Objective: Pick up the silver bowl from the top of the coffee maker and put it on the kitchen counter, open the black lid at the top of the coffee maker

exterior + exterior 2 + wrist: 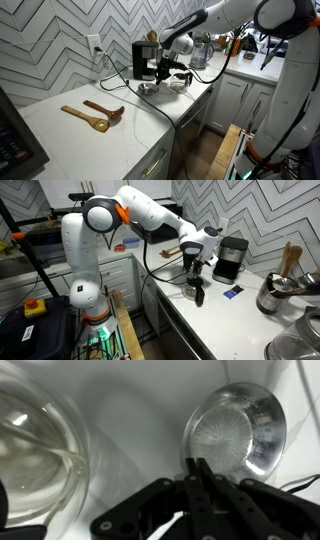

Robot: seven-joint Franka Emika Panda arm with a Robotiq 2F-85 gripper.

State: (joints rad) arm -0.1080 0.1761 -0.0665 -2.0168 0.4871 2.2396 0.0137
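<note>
The silver bowl (238, 428) lies open side up on the white kitchen counter (130, 420), in front of the coffee maker (145, 57). My gripper (196, 462) points down with its fingers pressed together just beside the bowl's near left rim, not gripping it. In an exterior view the bowl (148, 88) sits low beside the gripper (163, 76). The coffee maker (232, 258) stands against the tiled wall behind the gripper (197, 268). Its black lid (146, 44) lies flat and closed on top.
A glass carafe (35, 455) stands close beside the bowl and shows in an exterior view too (180, 83). Two wooden spoons (92, 116) lie further along the counter. A steel pot (272, 295) holding wooden utensils stands past the coffee maker. A black cord (170, 112) crosses the counter.
</note>
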